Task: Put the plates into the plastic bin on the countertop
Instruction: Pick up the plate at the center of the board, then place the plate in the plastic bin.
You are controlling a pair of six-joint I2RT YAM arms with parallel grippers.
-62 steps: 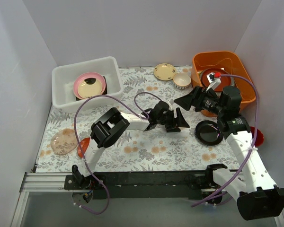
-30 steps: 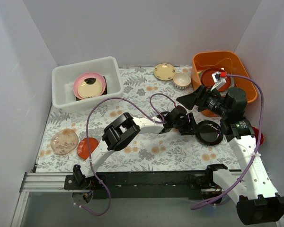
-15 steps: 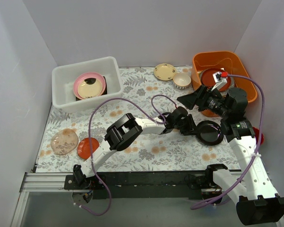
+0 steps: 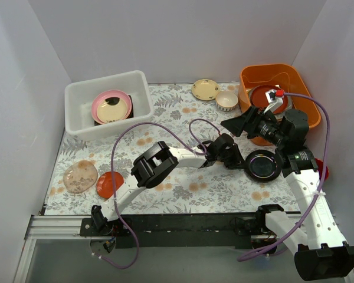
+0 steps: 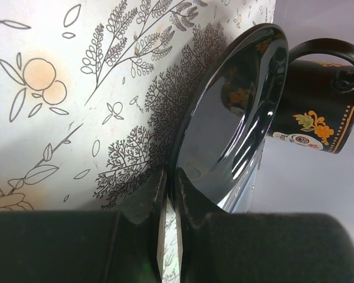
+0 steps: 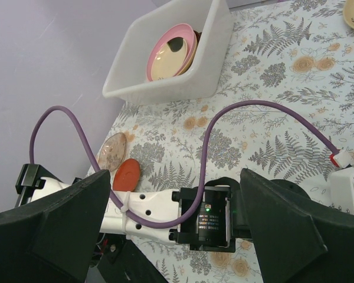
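A glossy black plate (image 4: 263, 165) lies on the fern-print countertop (image 4: 183, 191) at the right. My left gripper (image 4: 241, 160) is shut on its left rim. In the left wrist view the two fingers pinch the edge of the plate (image 5: 236, 112) at the gripper (image 5: 170, 184). My right gripper (image 4: 239, 122) hangs open above, empty; the right wrist view shows its gripper (image 6: 177, 218) wide over the left arm. The plastic bin (image 4: 76, 115) at the back left holds a pink plate (image 4: 112, 107) on darker dishes. A yellow plate (image 4: 205, 89), a red-orange saucer (image 4: 109, 184) and a pinkish plate (image 4: 80, 177) lie on the cloth.
An orange tub (image 4: 295, 75) at the back right holds a red-brown plate (image 4: 261, 97). A small cream bowl (image 4: 226, 100) stands beside it. A black floral mug (image 5: 315, 112) sits just beyond the black plate. The left arm's purple cable (image 4: 159, 127) loops over the middle of the cloth.
The left arm reached right to the black plate and its jaws closed onto the plate's rim. The right arm has stayed nearly still, open.
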